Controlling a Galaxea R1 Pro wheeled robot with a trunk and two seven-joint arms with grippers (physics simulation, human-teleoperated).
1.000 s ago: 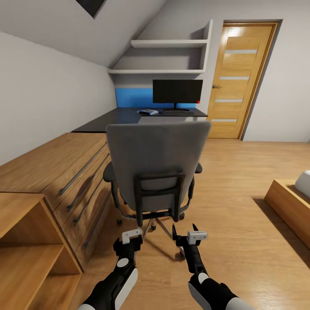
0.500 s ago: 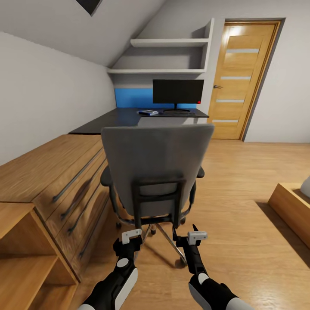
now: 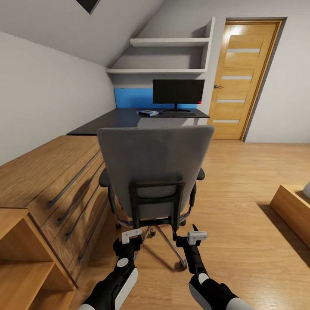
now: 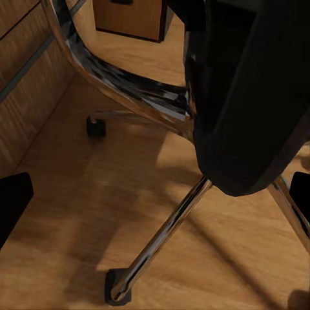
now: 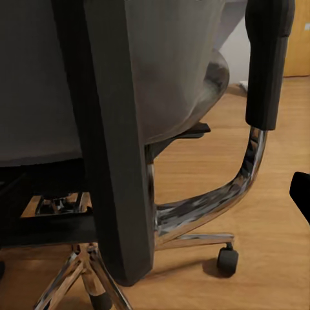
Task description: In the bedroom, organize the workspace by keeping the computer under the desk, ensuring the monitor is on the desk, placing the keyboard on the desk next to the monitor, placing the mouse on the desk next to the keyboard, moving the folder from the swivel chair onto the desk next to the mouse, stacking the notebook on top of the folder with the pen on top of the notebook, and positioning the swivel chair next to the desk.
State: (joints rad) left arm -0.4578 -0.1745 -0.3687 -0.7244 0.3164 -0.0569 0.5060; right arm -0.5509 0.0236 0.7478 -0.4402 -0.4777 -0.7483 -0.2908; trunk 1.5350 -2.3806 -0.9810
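the swivel chair point(image 3: 155, 172) is seen upright from behind, its grey back turned to the camera, black frame and chrome star base on castors resting on the light wood floor, short of the black worktop point(image 3: 129, 117). the black monitor point(image 3: 178, 91) is stood upright on the worktop's far end, with a small blue flat item point(image 3: 147, 113) laid just beside its base.

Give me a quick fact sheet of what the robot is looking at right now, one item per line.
room: attic bedroom, wood floor, wooden door at the back
nearest thing: swivel chair, its grey back toward the robot
desk: black-topped, beyond the chair
on desk: monitor; a small blue and white item beside its base, too small to identify
beside chair: wooden dresser along the wall
left gripper: low, behind the chair base, holding nothing
right gripper: same height, open, empty
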